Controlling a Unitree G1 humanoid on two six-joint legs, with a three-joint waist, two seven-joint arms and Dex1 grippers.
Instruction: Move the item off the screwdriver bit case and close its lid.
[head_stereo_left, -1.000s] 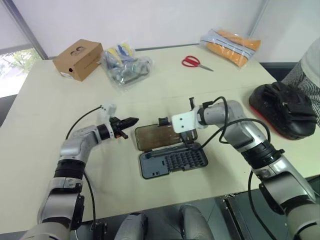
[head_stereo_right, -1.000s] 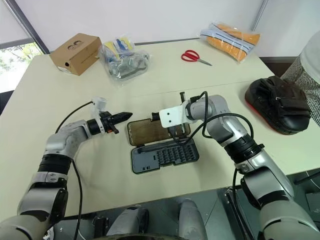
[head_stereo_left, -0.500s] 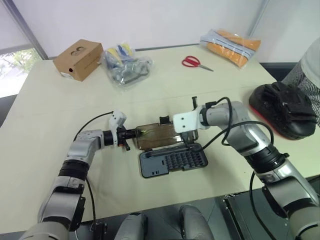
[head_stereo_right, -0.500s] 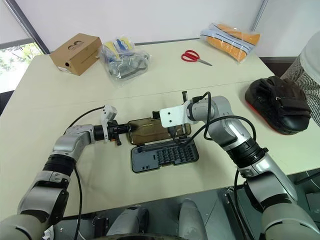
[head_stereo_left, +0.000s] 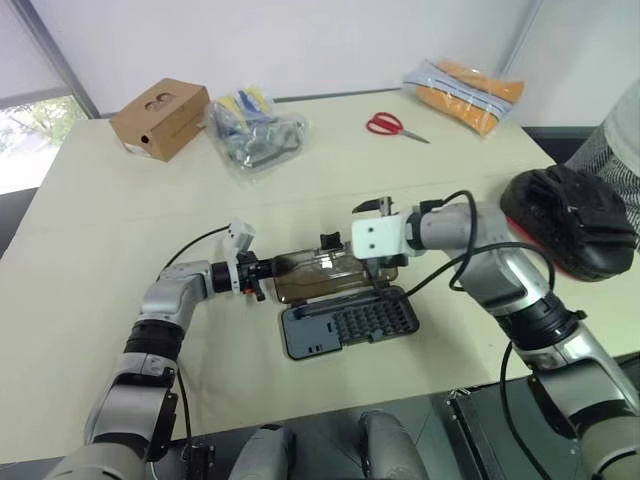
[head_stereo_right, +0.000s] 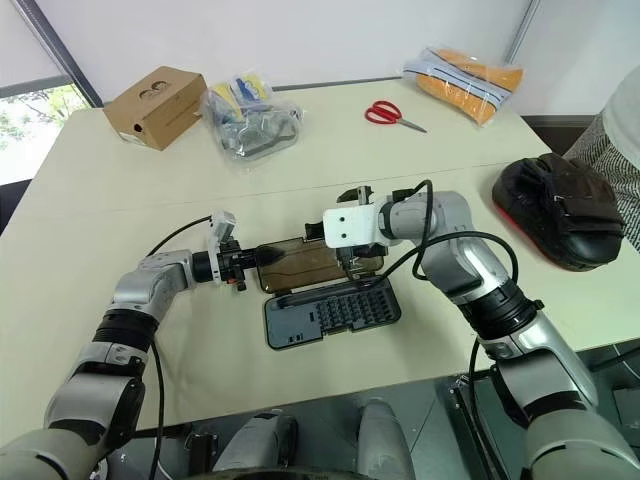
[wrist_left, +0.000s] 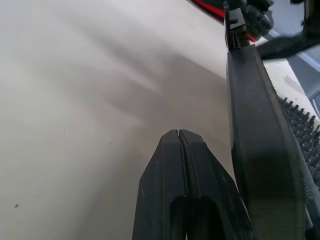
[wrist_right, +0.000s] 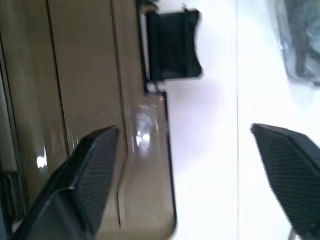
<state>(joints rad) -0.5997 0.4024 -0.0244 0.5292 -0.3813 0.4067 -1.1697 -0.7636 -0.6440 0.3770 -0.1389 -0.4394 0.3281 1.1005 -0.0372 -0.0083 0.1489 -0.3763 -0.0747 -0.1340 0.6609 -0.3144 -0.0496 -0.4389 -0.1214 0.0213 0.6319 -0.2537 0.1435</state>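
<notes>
Left tool (head_stereo_right: 243, 268) props lid (head_stereo_right: 305, 262) tilted, long axis crosswise.

Left gripper (wrist_left: 178, 134) fingers (wrist_left: 160, 170) together, right gripper (wrist_right: 185, 155) fingers spread

item (head_stereo_left: 570, 222): large black rounded padded mitt with straps across its top and a red rim along its lower edge; lies on the tabletop (head_stereo_left: 120, 260) near the right edge, well apart from the case, not touching it.
screwdriver bit case (head_stereo_left: 348, 321): flat rectangular hinged plastic box, open; dark grey tray flat on the tabletop near the front edge, rows of small bits filling most of it, a plain section at its left end.
lid (head_stereo_left: 322, 277): translucent smoky-brown flat rectangle, hinged along the tray's far side; raised partway, tilted up off the tabletop; small dark latch (head_stereo_left: 327, 243) standing on its far edge.
</notes>
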